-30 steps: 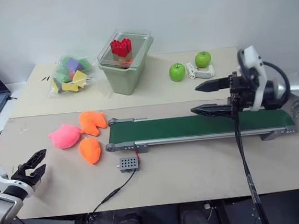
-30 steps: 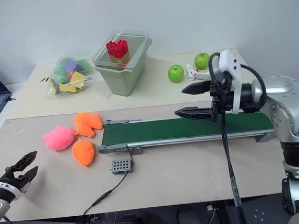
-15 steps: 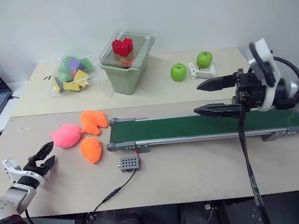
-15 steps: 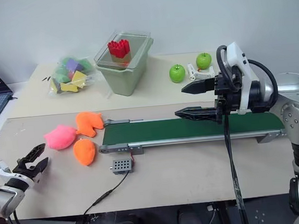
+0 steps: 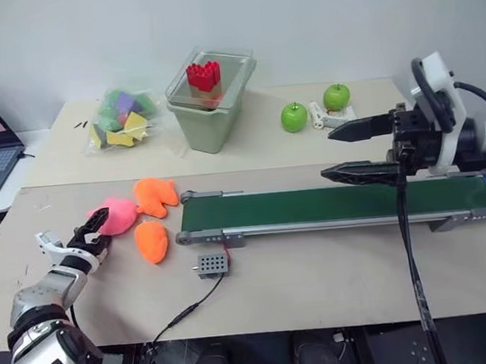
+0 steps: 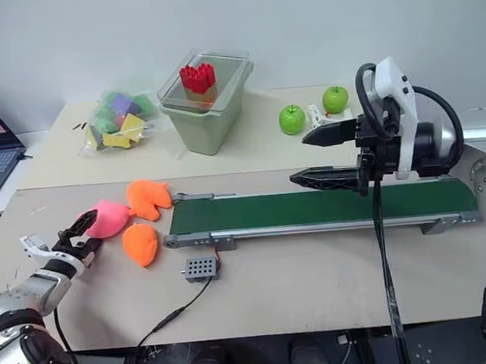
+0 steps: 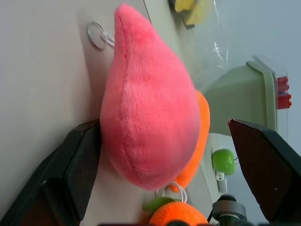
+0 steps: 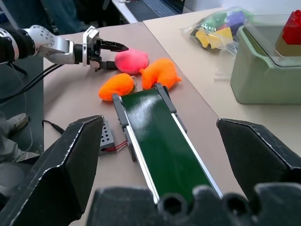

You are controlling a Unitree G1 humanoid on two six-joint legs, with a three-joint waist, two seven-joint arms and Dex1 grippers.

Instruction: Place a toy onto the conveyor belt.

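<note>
Left gripper (image 5: 94, 231) has advanced, open around the toy (image 5: 118, 217); its wrist view reveals a keyring (image 7: 98, 35).

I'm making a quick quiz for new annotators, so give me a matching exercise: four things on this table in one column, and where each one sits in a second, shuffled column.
Things:
1. pink toy
2. red block
3. small grey box
4. right gripper

Places:
A. on the table in front of the conveyor belt, wired to it
B. between the open fingers of the left gripper
C. above the belt, fingers open
D. on top of the clear lid of the green bin

Pairs: 1-B, 2-D, 3-A, 4-C
</note>
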